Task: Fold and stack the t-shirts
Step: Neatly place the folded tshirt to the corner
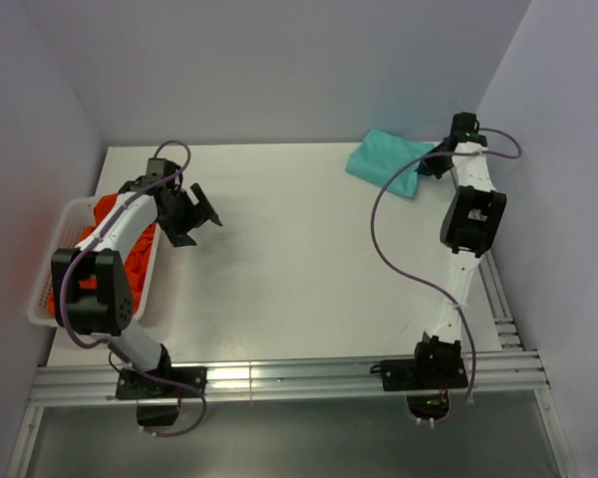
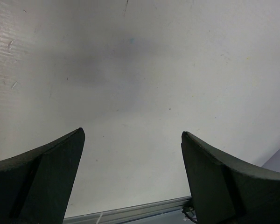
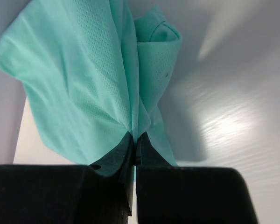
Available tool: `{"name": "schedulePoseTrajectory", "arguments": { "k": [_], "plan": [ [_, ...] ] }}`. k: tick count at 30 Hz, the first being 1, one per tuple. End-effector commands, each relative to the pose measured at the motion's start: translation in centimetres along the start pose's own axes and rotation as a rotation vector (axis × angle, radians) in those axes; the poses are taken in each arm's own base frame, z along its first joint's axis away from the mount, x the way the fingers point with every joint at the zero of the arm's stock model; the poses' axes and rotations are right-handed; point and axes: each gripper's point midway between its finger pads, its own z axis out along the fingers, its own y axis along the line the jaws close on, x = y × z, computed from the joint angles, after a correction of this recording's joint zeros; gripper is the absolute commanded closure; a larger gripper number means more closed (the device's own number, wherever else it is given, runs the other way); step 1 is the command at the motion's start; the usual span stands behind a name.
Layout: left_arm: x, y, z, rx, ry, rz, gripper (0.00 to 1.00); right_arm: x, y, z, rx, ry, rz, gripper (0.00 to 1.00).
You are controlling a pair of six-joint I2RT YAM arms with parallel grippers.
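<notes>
While its jaws are pinched tight together, the right tool (image 3: 136,137) grips a bunched fold of the teal-green t-shirt (image 3: 84,84). The shirt fans out ahead of the tool and to its left, its far part resting on the bench (image 1: 299,259). The left tool (image 2: 133,133) hangs over the bench, jaws spread wide, holding nothing. Just to its left, orange-red t-shirts (image 1: 107,211) lie heaped in a white basket (image 1: 38,304).
</notes>
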Motion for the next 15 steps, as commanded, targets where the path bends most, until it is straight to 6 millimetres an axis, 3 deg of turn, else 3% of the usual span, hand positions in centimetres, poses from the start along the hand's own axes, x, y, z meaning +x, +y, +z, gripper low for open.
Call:
{"name": "schedulePoseTrajectory", "arguments": {
  "k": [1,2,3,4,5,7,15],
  "plan": [
    [-0.5,-0.5,-1.5,0.01,-0.052,0.005,0.09,-0.9,-1.2,-1.3,0.032,-0.035,0.018,1.0],
    [-0.5,-0.5,-1.5,0.013,-0.053,0.002,0.09,0.0,-3.2,-1.0,0.08,-0.016,0.032,1.0],
    [-0.5,-0.8,-1.5,0.024,-0.054,0.002,0.09,-0.8,-3.5,-2.7,0.095,-0.062,0.036,1.0],
    [-0.4,-0.8,-1.5,0.027,-0.054,-0.004,0.09,-1.1,-4.2,-3.0,0.108,-0.091,0.049,1.0],
    [-0.3,-0.9,-1.6,0.03,-0.054,-0.004,0.09,0.2,-6.7,-2.6,0.162,-0.068,0.073,1.0],
    [0.0,-0.9,-1.4,0.033,-0.05,-0.003,0.09,0.3,-8.8,-3.4,0.22,-0.111,0.101,1.0],
    [1.4,-0.5,-1.7,0.025,-0.048,0.011,0.09,-2.3,-12.5,-4.2,0.32,-0.167,0.221,1.0]
  ]
}}
